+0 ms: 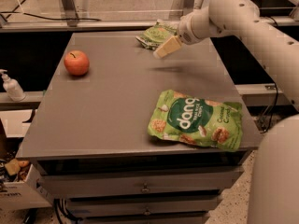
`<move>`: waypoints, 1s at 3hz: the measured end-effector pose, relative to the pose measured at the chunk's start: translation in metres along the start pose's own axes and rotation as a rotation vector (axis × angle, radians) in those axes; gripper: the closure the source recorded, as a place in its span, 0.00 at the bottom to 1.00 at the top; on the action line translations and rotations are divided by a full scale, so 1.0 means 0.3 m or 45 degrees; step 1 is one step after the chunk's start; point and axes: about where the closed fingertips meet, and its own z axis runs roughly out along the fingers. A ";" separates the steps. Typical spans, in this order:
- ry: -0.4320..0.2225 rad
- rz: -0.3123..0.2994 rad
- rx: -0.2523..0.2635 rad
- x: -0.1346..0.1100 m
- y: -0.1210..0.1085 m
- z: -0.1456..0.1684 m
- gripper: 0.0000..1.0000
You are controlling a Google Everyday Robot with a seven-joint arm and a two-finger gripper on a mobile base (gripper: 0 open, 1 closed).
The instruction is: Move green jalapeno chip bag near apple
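Note:
The small crinkled light-green jalapeno chip bag (155,34) lies at the far edge of the grey table (112,106), right of centre. The red-orange apple (76,62) sits at the far left of the table, well apart from the bag. My gripper (166,47) hangs from the white arm coming in from the right. It is above the table, just in front of and to the right of the chip bag, and holds nothing.
A large green "dang" bag (196,120) lies at the near right of the table. A white pump bottle (11,86) stands on a ledge to the left. Drawers (145,186) sit under the table. A metal frame runs behind the far edge.

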 end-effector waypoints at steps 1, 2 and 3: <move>-0.018 0.083 0.039 0.003 -0.060 0.113 0.00; -0.054 0.157 0.070 -0.009 -0.103 0.213 0.00; -0.074 0.182 0.085 -0.027 -0.115 0.274 0.18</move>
